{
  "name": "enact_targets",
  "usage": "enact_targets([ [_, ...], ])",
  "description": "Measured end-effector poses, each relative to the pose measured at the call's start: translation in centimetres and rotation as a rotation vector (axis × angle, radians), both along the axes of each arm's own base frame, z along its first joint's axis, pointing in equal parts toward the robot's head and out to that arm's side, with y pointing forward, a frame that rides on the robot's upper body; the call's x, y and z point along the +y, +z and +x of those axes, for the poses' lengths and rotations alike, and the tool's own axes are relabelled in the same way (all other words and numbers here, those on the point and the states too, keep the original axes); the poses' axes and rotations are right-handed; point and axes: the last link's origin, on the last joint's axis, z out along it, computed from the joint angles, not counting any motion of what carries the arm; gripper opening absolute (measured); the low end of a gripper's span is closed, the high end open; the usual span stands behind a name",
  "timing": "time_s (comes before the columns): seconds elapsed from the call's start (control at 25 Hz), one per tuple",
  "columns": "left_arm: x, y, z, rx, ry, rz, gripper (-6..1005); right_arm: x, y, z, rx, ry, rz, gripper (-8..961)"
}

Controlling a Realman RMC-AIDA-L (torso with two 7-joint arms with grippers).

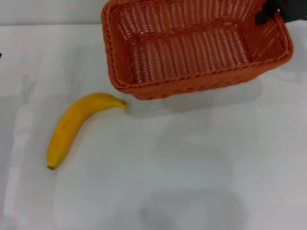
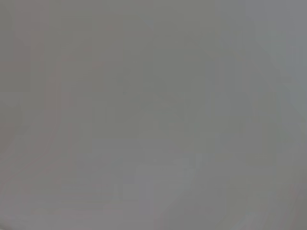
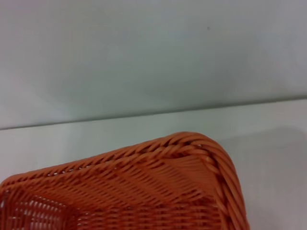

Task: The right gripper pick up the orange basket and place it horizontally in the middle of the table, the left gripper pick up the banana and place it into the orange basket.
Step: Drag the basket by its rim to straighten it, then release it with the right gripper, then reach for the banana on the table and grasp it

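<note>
Two things show at my white bench (image 1: 201, 163): the orange basket (image 1: 192, 48), held up off it at the far side, right of centre, and the banana (image 1: 76, 127) nearer to me on the left. My right gripper (image 1: 268, 12) shows only as a dark shape at the basket's far right corner, over the braided rim there; its jaws are clamped on the rim. The basket looks tipped, its near long side pale-shadowed on the bench beneath, its open mouth turned toward me, with nothing inside. From my right wrist I see one rounded corner of that rim (image 3: 201, 148) close below, with the bench's far edge and a pale wall behind it.

The banana lies flat, curved, its darker tip pointing toward the basket's near left corner and just short of it, its blunt end toward me. My left gripper does not show from the head; its wrist view gives only a blank grey field, so I cannot say how its jaws stand.

Open bench spreads across the whole near half, in front of the basket and right of the banana. The basket's far side runs out of the head view.
</note>
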Motion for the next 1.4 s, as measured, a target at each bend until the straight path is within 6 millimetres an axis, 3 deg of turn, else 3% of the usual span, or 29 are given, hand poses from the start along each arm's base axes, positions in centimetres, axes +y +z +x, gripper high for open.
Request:
enact_targets([
  [0.4, 0.0, 0.4, 0.1, 0.01, -0.012, 0.014, 872, -0.9, -3.4, 2.3, -0.038, -0.071, -0.016, 200],
  [0.84, -0.1, 0.6, 0.0, 0.011, -0.012, 0.024, 871, -2.5, -4.1, 4.6, 0.102, -0.081, 0.011, 267],
  [0.92, -0.1, 0.6, 0.0, 0.011, -0.012, 0.025, 871, -2.6, -3.7, 5.4, 0.119, -0.097, 0.035, 279],
  [1.12, 0.0, 0.6, 0.0, 0.011, -0.014, 0.026, 870, -3.1, -1.9, 7.1, 0.157, -0.126, 0.091, 472],
  [1.28, 0.0, 0.7, 0.0, 0.01, -0.012, 0.028, 870, -3.5, 1.3, 9.0, 0.182, -0.148, 0.189, 614],
  [1.4, 0.0, 0.7, 0.0, 0.009, -0.011, 0.031, 869, -3.9, 3.6, 10.3, 0.295, -0.128, 0.325, 716],
])
